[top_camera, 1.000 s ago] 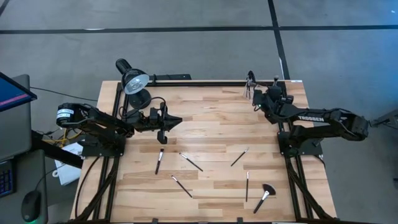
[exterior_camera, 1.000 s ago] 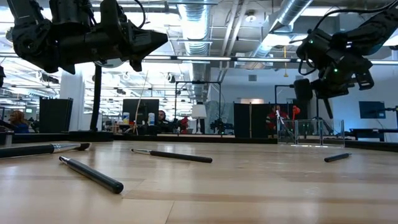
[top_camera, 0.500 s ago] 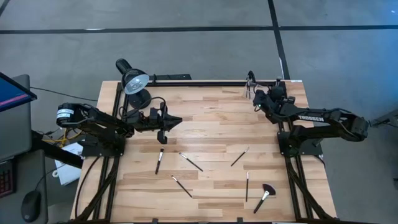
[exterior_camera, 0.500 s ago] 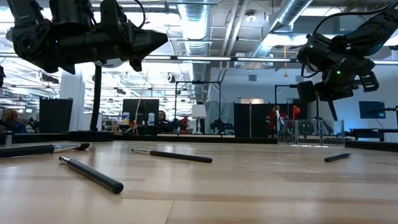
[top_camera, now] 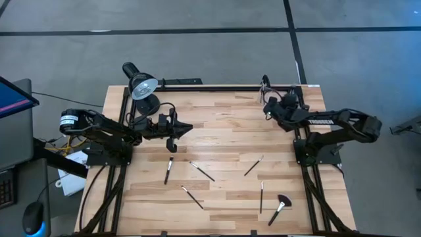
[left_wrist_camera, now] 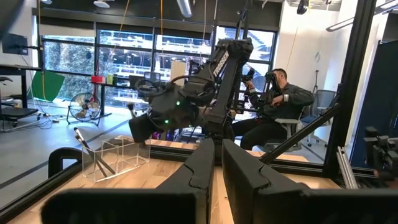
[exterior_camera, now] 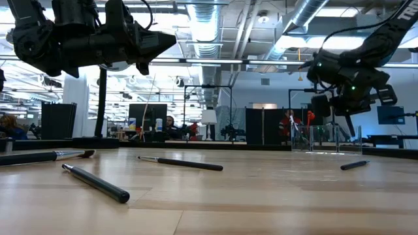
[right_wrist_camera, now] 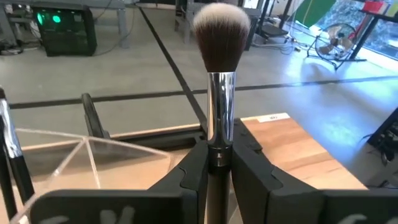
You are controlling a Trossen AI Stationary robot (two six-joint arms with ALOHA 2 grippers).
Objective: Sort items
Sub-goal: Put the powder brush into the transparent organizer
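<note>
One brush (right_wrist_camera: pixel 220 74) is pinched by the right gripper (right_wrist_camera: pixel 219 163) near the clear container (right_wrist_camera: pixel 93 163) | left gripper (left_wrist_camera: pixel 216 163) is held nearly closed, empty, above the table (top_camera: pixel 223 125)

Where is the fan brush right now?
In the high view the fan brush lies on the table's near right corner, just right of a slim brush, far from both grippers.

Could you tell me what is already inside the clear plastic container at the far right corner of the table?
The clear container holds at least one dark-handled brush leaning inside. The right hand, shut on a fluffy-headed brush, hovers by it; its floor is not visible.
</note>
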